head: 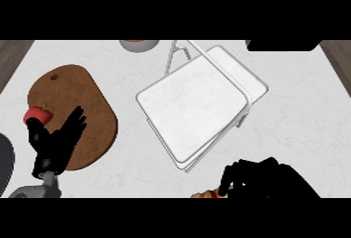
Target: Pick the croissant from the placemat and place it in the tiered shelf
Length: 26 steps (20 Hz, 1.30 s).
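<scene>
A golden-brown croissant [205,194] peeks out at the lower edge of the head view, mostly hidden. My right hand [257,179] sits right beside and over it, fingers curled downward around its right end. The placemat under it cannot be seen. The white tiered shelf [198,104] stands in the middle of the counter, its trays tilted diagonally, above and left of my right hand. My left hand [58,137] rests open at the left, fingers up, over a brown cutting board.
A brown wooden cutting board [86,93] lies at the left with a red apple [37,115] on its left edge. A bowl [139,44] shows at the top edge, a dark object [284,45] at the top right, and a dark round rim [5,162] at the far left.
</scene>
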Each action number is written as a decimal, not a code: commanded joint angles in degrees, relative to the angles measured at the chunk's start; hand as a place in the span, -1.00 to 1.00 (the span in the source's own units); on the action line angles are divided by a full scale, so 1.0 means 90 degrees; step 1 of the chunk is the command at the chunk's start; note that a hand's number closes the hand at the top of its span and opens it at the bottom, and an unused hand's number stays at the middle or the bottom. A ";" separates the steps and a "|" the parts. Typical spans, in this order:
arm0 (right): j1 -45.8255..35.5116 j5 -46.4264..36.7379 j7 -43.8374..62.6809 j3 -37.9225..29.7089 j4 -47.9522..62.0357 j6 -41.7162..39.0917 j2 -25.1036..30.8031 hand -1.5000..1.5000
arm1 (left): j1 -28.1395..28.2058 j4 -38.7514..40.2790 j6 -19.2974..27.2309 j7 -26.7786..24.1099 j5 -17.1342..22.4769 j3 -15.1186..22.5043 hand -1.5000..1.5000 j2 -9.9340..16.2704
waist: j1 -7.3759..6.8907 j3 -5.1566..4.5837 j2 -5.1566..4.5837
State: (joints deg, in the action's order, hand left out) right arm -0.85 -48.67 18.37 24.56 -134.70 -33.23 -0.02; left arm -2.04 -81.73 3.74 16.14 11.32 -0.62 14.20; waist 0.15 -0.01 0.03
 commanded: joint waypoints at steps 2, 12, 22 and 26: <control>-0.1106 0.1353 0.1404 -0.0497 -0.0661 0.0025 0.0002 1.00 | 0.0018 0.0224 -0.0046 0.0137 -0.0014 0.0148 0.00 -0.0135 | -0.0111 -0.0026 -0.0044; -0.4673 0.3043 0.2859 -0.2418 0.1293 -0.0736 0.0002 1.00 | -0.0077 0.0203 -0.0026 0.0310 -0.0025 0.0030 0.00 -0.0025 | -0.0142 -0.0012 0.0001; -0.6751 0.3105 0.2209 -0.3195 0.4013 -0.0534 0.0641 1.00 | 0.0004 0.0552 -0.0424 -0.0083 0.0081 -0.0192 0.00 0.0035 | -0.0109 -0.0005 -0.0020; -0.6711 0.2584 0.1346 -0.3009 0.4806 -0.0029 0.0669 1.00 | 0.0047 0.0438 -0.0039 -0.0146 -0.0256 0.0069 0.00 -0.0327 | -0.0125 -0.0002 -0.0030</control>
State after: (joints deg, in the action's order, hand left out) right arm -60.16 -21.58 35.90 -3.72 -98.44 -37.36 5.82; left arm -3.30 -79.56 2.69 14.48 9.97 -0.82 12.63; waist -0.88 0.37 0.16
